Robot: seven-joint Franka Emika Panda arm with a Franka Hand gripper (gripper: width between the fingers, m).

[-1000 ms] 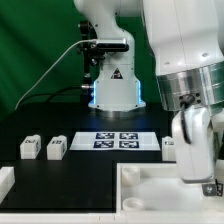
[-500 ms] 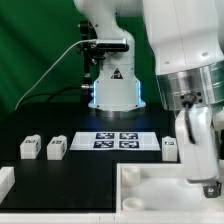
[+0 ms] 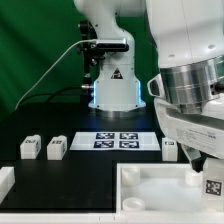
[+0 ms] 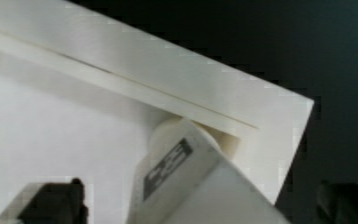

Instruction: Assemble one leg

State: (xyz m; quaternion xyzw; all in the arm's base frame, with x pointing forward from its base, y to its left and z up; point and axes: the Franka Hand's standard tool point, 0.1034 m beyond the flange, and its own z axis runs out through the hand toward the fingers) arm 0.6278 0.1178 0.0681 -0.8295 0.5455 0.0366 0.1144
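Observation:
One leg (image 4: 202, 170), a stubby white block with a black-and-white tag, stands in the corner of the big white tray-like piece (image 4: 87, 90). In the exterior view this leg (image 3: 213, 186) shows its tag at the tray's (image 3: 150, 178) far right. My gripper (image 4: 202, 205) straddles it: the dark fingers (image 4: 51, 200) stand wide on either side, with a gap showing between them and the leg. My gripper (image 3: 204, 172) hangs low over that corner, open. Three more legs (image 3: 29, 147), (image 3: 56, 148), (image 3: 170, 147) stand on the black table.
The marker board (image 3: 118, 140) lies at mid table in front of the arm's base (image 3: 112, 90). A white part (image 3: 5, 181) sits at the exterior view's lower left. The tray's raised rim (image 4: 194, 100) runs close beside the leg.
The arm's wrist has shifted and turned over the tray's right corner. The tagged leg now shows more plainly below the fingers. The other legs have not moved.

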